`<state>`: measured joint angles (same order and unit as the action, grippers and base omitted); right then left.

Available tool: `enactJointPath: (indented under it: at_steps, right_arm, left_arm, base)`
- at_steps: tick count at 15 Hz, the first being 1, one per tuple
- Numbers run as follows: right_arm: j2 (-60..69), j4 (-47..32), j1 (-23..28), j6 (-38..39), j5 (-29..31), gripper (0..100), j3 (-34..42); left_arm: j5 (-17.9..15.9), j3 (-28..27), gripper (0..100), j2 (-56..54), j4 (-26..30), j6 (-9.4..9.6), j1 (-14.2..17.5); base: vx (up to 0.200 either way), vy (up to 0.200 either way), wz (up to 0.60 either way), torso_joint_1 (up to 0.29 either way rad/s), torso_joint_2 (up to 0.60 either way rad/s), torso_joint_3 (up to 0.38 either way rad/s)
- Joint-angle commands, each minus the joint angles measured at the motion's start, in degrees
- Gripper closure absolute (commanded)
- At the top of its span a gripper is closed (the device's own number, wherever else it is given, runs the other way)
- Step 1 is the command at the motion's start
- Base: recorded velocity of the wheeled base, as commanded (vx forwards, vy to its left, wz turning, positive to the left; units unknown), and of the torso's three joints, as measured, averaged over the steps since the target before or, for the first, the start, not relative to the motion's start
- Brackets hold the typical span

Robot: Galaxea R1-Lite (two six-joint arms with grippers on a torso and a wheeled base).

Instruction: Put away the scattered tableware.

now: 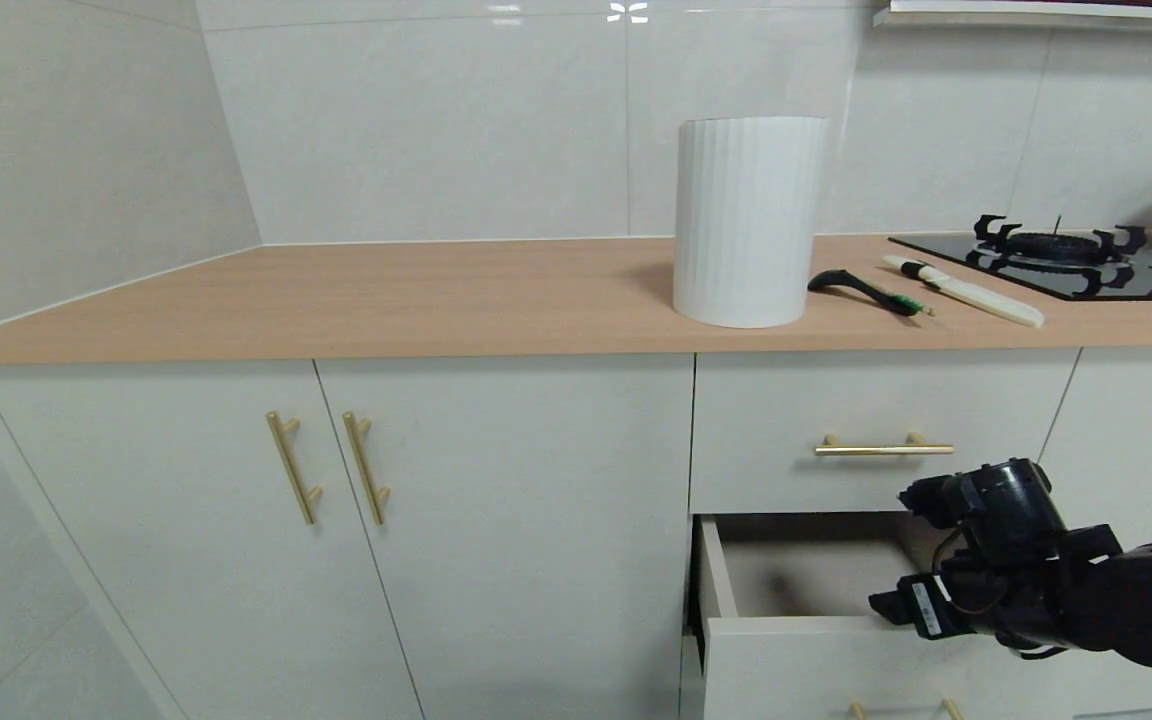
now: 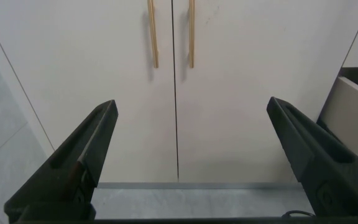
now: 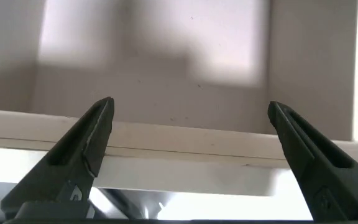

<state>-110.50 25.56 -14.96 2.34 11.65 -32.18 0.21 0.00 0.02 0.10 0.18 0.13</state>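
1. Head view: the right gripper (image 1: 904, 550) is hovering at the open drawer (image 1: 786, 665), just above its front panel. Its jaws are standing wide apart and are gripping nothing.
2. Head view: the scattered tableware is lying on the wooden countertop (image 1: 336, 300), well above the right gripper. It consists of a black-handled utensil (image 1: 861, 290) and a long cream-coloured utensil (image 1: 971, 295) just beside it, on the side away from the container.
3. Head view: a white ribbed container (image 1: 748, 220) is standing upright on the countertop, above the right gripper and to its left, just beside the black-handled utensil.
4. Head view: a closed drawer with a gold bar handle (image 1: 884, 449) is sitting directly above the right gripper. A black gas hob (image 1: 1056, 255) is sitting higher up and to its right.
5. Left wrist view: the left gripper (image 2: 191, 155) is facing the double cabinet doors (image 2: 241, 93), well apart from them. Its jaws are spread fully and are gripping nothing. Two gold door handles (image 2: 153, 31) are hanging ahead of it, one on each side of the door seam.
6. Right wrist view: the right gripper is pointing into the open drawer. The drawer's pale front edge is running across between the two dark fingers (image 3: 79, 155), and the beige interior is lying ahead of them. The jaws are standing wide apart and empty.
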Motion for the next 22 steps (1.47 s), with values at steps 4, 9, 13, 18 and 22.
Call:
enactJointPath:
  at_steps: [4,9,13,18,22]
  right_arm:
    - [3.27,-4.12,-0.86,-1.9,0.39,0,0.28]
    - [8.63,-17.13,-3.5,-5.42,0.47,0,0.37]
    - [11.27,-24.25,-4.47,-8.32,2.14,0,0.45]
    - [18.3,-38.75,-8.95,-11.04,3.11,0,0.1]
    - [19.27,-41.38,-9.65,-11.39,3.02,0,-0.6]
  left_arm:
    - [-0.03,0.0,0,-0.02,-0.01,-0.01,0.04]
    - [0.06,0.0,0,-0.02,-0.01,-0.01,-0.05]
    - [0.06,0.0,0,-0.02,-0.01,-0.01,-0.05]
    - [0.06,0.0,0,-0.02,-0.01,-0.01,-0.05]
    - [0.06,0.0,0,-0.02,-0.01,-0.01,0.04]
  base:
    - [0.0,0.0,0.0,0.0,0.0,0.0]
    - [0.0,0.0,0.0,0.0,0.0,0.0]
    - [0.0,0.0,0.0,0.0,0.0,0.0]
    - [0.0,0.0,0.0,0.0,0.0,0.0]
    - [0.0,0.0,0.0,0.0,0.0,0.0]
